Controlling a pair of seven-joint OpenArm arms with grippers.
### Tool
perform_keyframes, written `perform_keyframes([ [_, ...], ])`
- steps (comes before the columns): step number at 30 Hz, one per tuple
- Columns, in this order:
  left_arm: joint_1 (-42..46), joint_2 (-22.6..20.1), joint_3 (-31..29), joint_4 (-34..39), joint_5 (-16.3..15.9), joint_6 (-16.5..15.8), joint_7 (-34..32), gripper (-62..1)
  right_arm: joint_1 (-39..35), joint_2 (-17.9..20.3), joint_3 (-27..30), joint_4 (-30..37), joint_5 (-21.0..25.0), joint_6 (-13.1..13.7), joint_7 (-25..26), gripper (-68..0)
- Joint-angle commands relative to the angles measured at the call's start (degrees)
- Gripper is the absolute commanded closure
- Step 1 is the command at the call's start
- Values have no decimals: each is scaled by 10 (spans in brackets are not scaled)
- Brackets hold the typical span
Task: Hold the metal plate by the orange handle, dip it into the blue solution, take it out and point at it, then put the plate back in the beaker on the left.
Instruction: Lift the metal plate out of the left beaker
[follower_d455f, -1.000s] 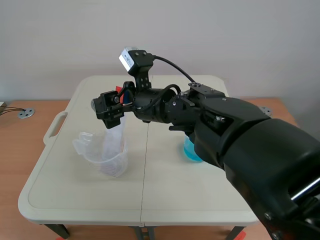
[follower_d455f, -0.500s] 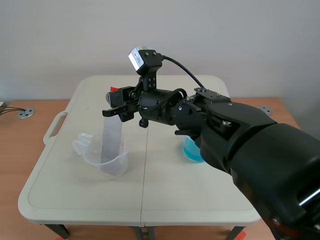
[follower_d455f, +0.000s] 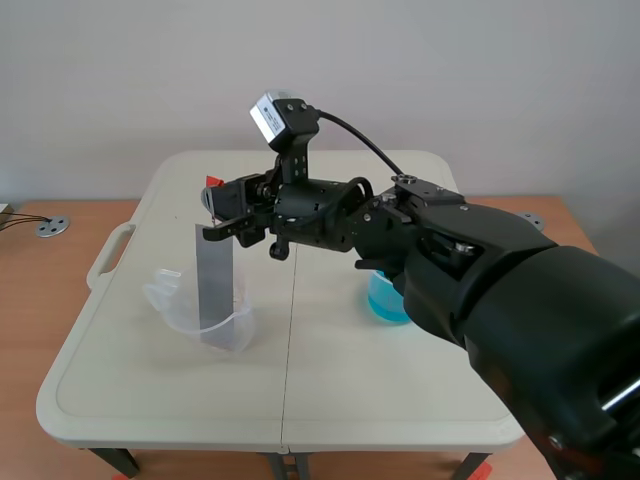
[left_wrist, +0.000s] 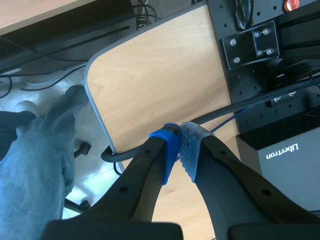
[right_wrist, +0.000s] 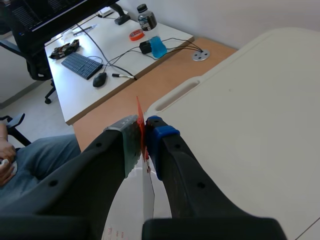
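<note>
My right gripper (follower_d455f: 218, 200) reaches across from the right side to the left half of the table (follower_d455f: 350, 380). Its jaws pinch the orange handle (follower_d455f: 213, 184), with one pad on each face of the tab. The metal plate (follower_d455f: 212, 275) hangs from that handle almost upright. Its lower end is down inside the clear beaker (follower_d455f: 178, 305), and most of its length stands above the rim. I cannot tell whether the bottom edge touches the beaker floor.

From my right wrist, the right gripper (right_wrist: 144, 131) grips the orange handle (right_wrist: 139, 116). The metal plate (right_wrist: 148, 197) shows edge-on as a thin line dropping between my fingers. The table (right_wrist: 250, 115) lies bare ahead, with its left edge and carry slot close beside me.

The beaker of blue solution (follower_d455f: 385, 300) sits on the right half of the table, half hidden behind my right arm and well apart from the clear beaker. Open tabletop lies between them.

My left gripper (left_wrist: 179, 146) has its jaws pressed together on nothing. It is off the table, above a wooden desktop (left_wrist: 150, 75).
</note>
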Motion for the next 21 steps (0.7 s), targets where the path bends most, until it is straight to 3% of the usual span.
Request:
perform_keyframes([
  [1,8,1,0,9,-2,-1,-3,-45,13,-3,2,18,7,20,5,-15],
  [4,8,1,0,9,-2,-1,-3,-45,13,-3,2,18,7,43,13,-15],
  [14,8,1,0,9,-2,-1,-3,-45,-8,-3,2,51,5,43,18,-15],
  [21,8,1,0,9,-2,-1,-3,-45,-25,7,2,110,2,43,7,-15],
])
